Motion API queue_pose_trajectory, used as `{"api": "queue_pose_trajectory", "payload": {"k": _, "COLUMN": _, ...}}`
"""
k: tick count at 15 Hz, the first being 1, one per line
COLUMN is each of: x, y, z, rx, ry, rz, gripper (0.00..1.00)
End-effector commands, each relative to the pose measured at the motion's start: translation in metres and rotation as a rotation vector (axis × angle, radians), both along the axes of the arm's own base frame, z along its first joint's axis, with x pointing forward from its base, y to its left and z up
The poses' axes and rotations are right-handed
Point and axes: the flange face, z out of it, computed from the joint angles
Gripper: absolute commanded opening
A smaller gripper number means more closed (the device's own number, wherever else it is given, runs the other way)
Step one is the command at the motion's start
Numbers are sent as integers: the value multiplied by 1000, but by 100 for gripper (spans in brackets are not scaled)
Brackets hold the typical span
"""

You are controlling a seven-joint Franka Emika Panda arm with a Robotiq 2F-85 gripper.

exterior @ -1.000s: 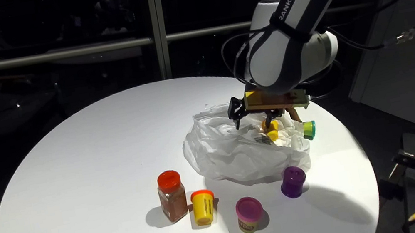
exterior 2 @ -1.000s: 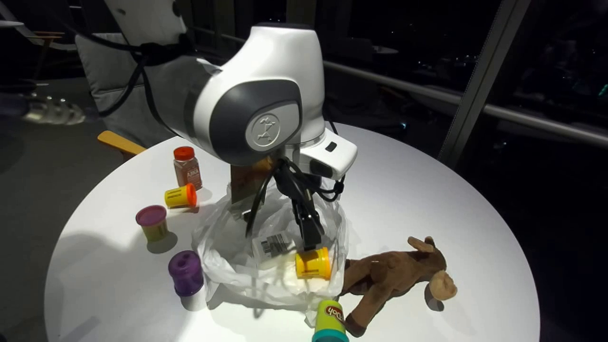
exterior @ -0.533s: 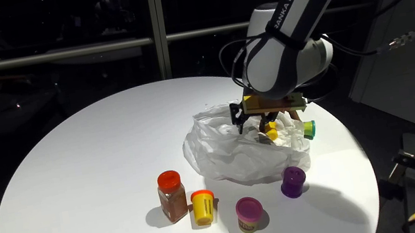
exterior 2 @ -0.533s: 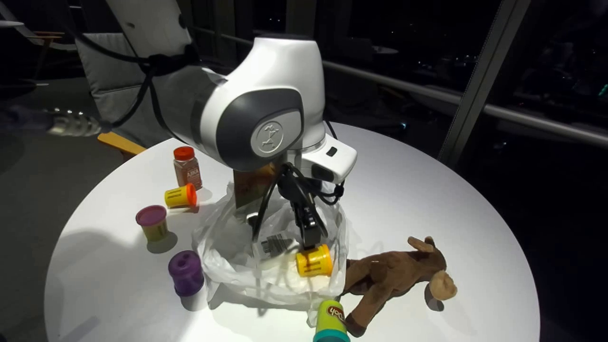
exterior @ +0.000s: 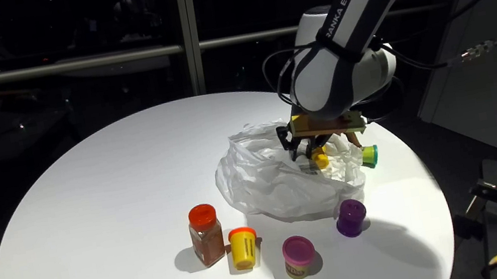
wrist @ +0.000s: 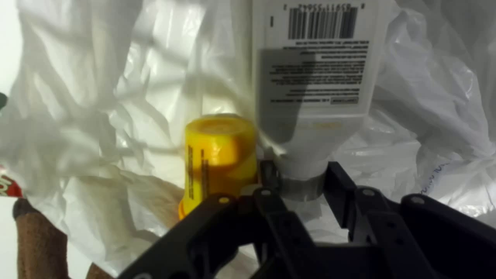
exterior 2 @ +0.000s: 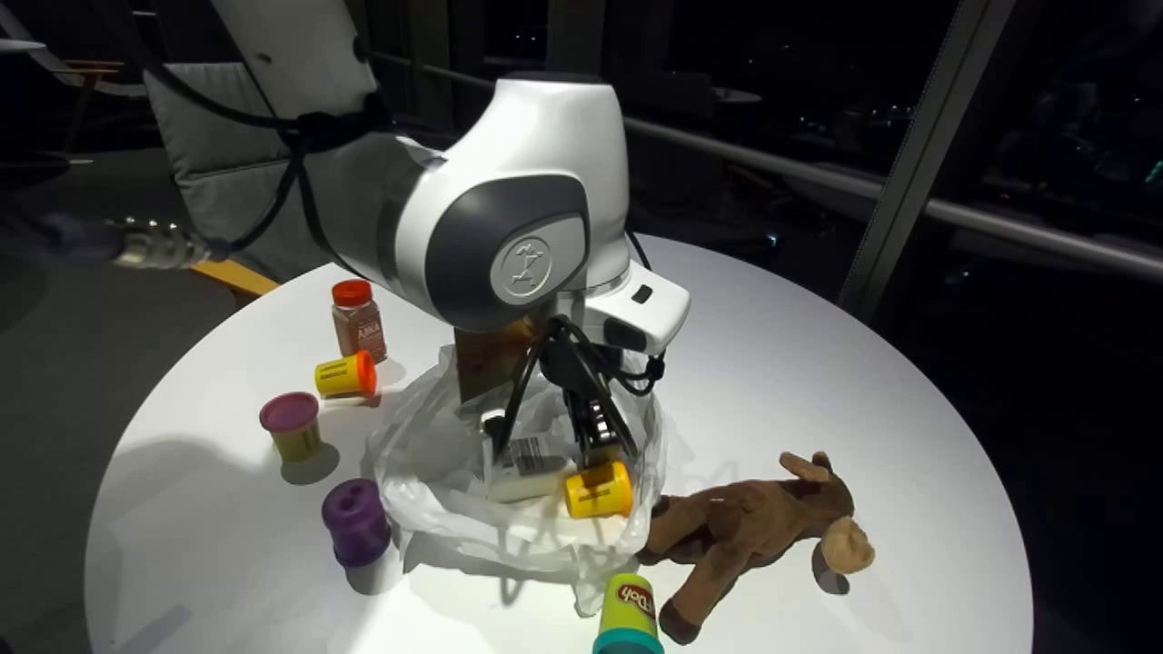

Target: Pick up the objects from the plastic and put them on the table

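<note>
My gripper (wrist: 302, 173) pinches the white bottle (wrist: 314, 93) inside the bag (exterior: 266, 184); I judge bottle and yellow tub (wrist: 221, 155) remain, six objects (exterior: 207, 240) already out between bag and tabletop (exterior: 102, 199) edge.

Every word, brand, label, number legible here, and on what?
"RANKA EMIKA": robot arm
"Doh": green tub
"Doh": pink-lidded tub
"AJIKA", probably: red-lidded jar
Too small or blurred: print and digits on white bottle; print on both yellow tubs; marks on plastic.

A white barcode-labelled bottle (wrist: 316, 85) lies beside a yellow cylindrical tub (wrist: 221, 159) in that crumpled translucent plastic bag (exterior: 266, 187) over there.
</note>
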Motion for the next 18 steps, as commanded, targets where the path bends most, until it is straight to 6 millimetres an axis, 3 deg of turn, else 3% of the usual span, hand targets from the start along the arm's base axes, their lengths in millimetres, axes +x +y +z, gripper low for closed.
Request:
{"api": "queue_pose_trajectory", "payload": {"k": 1, "x": 0, "y": 1, "z": 18, "rx": -13, "ry": -42, "rz": 0, "gripper": 17}}
{"api": "queue_pose_trajectory", "payload": {"k": 4, "x": -12, "y": 12, "z": 44, "rx": -37, "ry": -175, "rz": -5, "gripper": 17}}
{"api": "queue_pose_trajectory", "payload": {"k": 9, "x": -55, "y": 50, "z": 100, "rx": -82, "ry": -461, "rz": -32, "gripper": 17}}
{"api": "queue_pose_trajectory", "payload": {"k": 14, "x": -90, "y": 113, "z": 148, "rx": -21, "ry": -711, "rz": -68, "gripper": 17}}
{"api": "queue_pose_trajectory", "payload": {"k": 18, "x": -96, "y": 165, "z": 176, "rx": 65, "ry": -878, "rz": -53, "gripper": 17}}
